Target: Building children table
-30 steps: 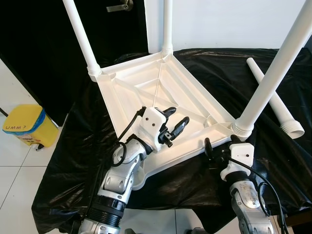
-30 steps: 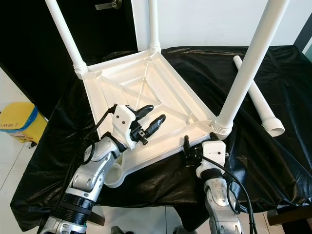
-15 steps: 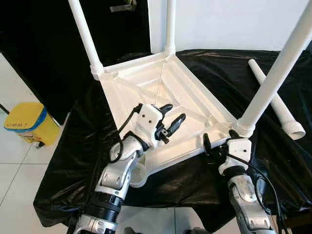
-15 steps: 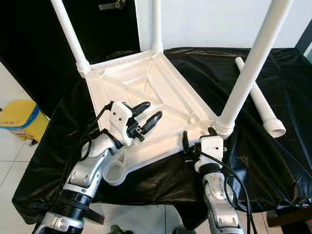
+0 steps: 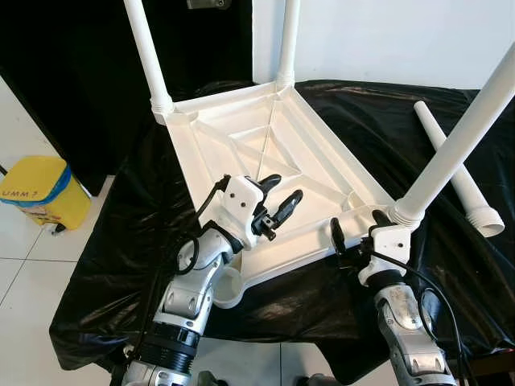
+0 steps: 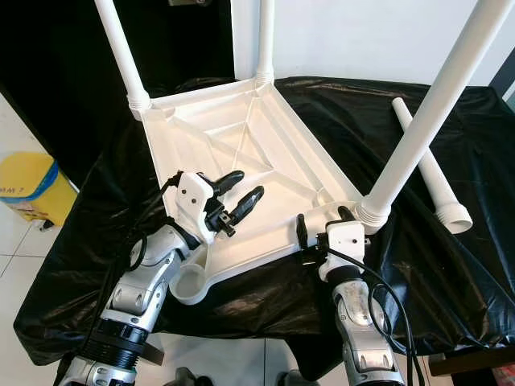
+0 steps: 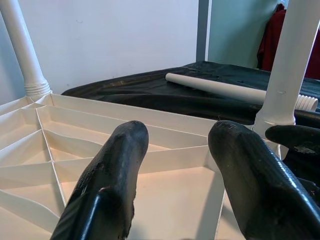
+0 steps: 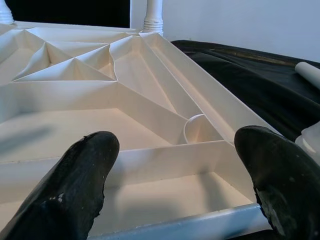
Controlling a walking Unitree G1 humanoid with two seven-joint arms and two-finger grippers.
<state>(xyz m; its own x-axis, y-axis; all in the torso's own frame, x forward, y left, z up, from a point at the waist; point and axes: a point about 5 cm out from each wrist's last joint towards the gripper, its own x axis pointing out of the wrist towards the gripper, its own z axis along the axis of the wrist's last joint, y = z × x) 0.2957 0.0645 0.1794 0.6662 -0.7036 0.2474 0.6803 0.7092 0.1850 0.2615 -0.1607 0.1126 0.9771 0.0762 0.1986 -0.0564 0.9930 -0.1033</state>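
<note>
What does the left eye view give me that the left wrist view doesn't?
Left eye, not left wrist: the yellow bin on the floor, the empty leg socket at the near corner, and the left end effector seen whole, open above the ribs. Left wrist, not left eye: a red garment hanging in the background. Both: the upturned tabletop, mounted legs, and the loose leg lying on the black cloth.
</note>
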